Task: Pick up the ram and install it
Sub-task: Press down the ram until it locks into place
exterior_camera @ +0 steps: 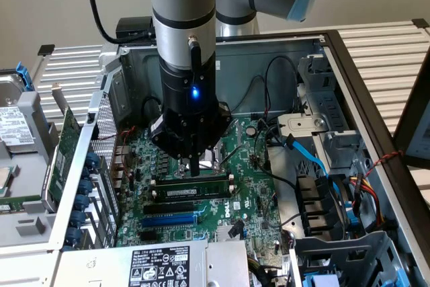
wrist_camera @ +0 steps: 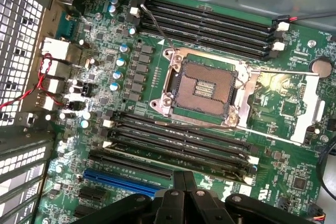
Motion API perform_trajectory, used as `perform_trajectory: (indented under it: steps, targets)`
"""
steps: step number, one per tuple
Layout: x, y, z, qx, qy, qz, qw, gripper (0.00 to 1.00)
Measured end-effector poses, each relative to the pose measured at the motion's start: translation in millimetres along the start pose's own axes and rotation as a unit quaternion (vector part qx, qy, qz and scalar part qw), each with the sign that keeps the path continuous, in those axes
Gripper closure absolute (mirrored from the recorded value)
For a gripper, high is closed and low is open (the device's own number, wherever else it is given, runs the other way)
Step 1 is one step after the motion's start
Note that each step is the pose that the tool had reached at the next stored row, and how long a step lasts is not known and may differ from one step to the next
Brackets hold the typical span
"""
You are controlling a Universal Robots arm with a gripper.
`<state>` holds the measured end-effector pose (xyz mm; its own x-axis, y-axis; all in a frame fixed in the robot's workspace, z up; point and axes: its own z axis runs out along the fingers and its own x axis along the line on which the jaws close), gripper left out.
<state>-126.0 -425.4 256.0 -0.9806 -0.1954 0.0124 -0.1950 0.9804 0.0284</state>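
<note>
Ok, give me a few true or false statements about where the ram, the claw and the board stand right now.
1. The ram lies on the table outside the computer case. False: it sits along the black slots on the motherboard, just beneath the claw.
2. The CPU socket is empty and its metal lid is swung open. True.
3. The claw hangs over the hard drive at the exterior view's left. False: it is inside the open case, above the motherboard.
4. A blue slot lies near the black slots. True.
</note>
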Motion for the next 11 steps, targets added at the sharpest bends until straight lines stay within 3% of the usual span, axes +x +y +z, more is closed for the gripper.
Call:
perform_trajectory:
  steps: [11]
  targets:
    - [-25.3,-5.1,0.0,0.0,-0.0002,0.002,1.0,0.89]
